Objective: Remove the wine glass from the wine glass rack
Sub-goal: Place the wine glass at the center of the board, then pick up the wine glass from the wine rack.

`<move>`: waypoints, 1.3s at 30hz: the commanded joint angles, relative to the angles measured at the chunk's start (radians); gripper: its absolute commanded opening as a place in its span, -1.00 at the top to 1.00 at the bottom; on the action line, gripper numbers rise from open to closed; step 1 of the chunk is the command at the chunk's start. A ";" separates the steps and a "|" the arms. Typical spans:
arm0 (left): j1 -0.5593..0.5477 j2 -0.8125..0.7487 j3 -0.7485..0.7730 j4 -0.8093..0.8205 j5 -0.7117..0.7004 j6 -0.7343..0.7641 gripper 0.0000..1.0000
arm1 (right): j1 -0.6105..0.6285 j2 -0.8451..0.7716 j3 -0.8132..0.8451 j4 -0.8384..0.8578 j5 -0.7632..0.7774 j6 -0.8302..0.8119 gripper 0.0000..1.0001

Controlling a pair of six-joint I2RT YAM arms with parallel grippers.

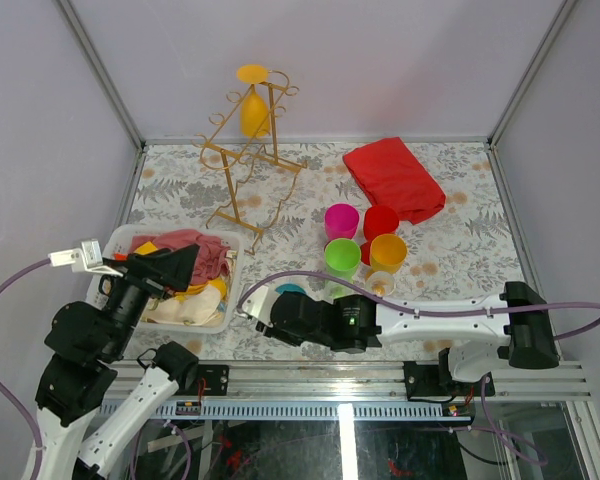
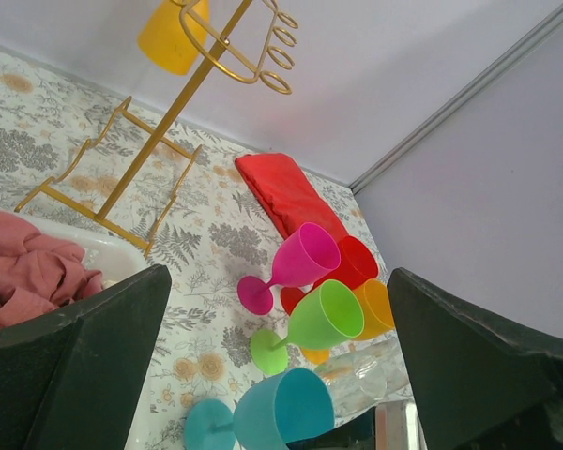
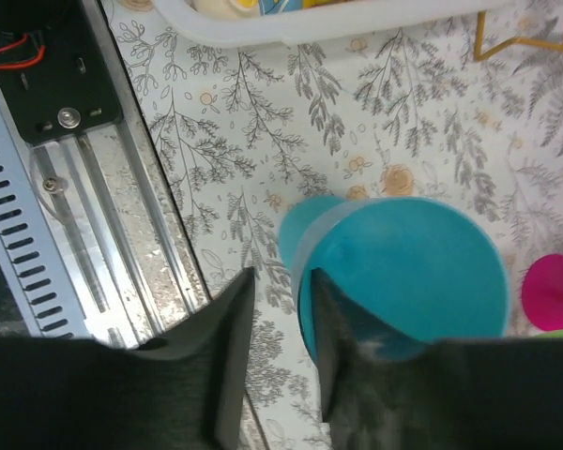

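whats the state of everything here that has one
yellow wine glass: hanging upside down on wine glass rack
teal glass: upright on table
magenta glass: upright
green glass: upright
red glass: upright
orange glass: upright
red cloth: folded
basket: full of cloths
left gripper: open, empty
right gripper: slightly open astride teal glass's rim
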State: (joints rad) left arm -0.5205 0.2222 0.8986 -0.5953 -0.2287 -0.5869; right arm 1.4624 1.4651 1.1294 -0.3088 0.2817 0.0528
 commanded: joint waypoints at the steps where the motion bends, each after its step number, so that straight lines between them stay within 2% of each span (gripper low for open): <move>1: 0.002 0.064 0.053 0.034 0.017 0.045 -1.00 | 0.004 -0.012 0.097 -0.012 0.031 -0.012 0.09; 4: 0.002 0.143 0.083 0.052 0.058 0.060 -1.00 | 0.004 -0.036 0.138 -0.048 0.032 -0.018 -0.13; 9: 0.001 0.317 0.186 0.060 0.071 0.073 -1.00 | 0.004 -0.154 0.173 -0.066 0.074 -0.041 -0.37; 14: 0.003 0.503 0.304 0.101 0.064 0.110 -1.00 | 0.004 -0.348 0.090 0.048 0.213 -0.112 -0.70; 18: 0.005 0.669 0.425 0.140 0.055 0.154 -1.00 | -0.001 -0.473 0.031 0.124 0.298 -0.181 -0.85; 22: 0.042 0.864 0.604 0.123 0.104 0.182 -1.00 | -0.009 -0.534 0.007 0.159 0.353 -0.235 -0.91; 26: 0.242 1.021 0.726 0.170 0.324 0.107 -1.00 | -0.024 -0.548 0.007 0.165 0.388 -0.276 -0.96; 28: 0.328 1.099 0.790 0.194 0.386 0.079 -1.00 | -0.049 -0.549 0.011 0.161 0.373 -0.272 -0.98; 30: 0.376 1.176 0.885 0.201 0.427 0.074 -1.00 | -0.100 -0.540 0.025 0.139 0.325 -0.245 -0.98; 34: 0.418 1.337 1.045 0.197 0.451 0.094 -1.00 | -0.287 -0.491 0.091 0.038 0.214 -0.161 -0.99; 39: 0.460 1.534 1.214 0.207 0.525 0.054 -1.00 | -0.420 -0.445 0.137 -0.004 0.100 -0.116 -1.00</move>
State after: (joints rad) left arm -0.0902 1.6455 2.0037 -0.4492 0.2024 -0.5018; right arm 1.1229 1.0039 1.1946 -0.2916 0.5034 -0.1249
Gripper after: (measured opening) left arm 0.997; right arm 0.995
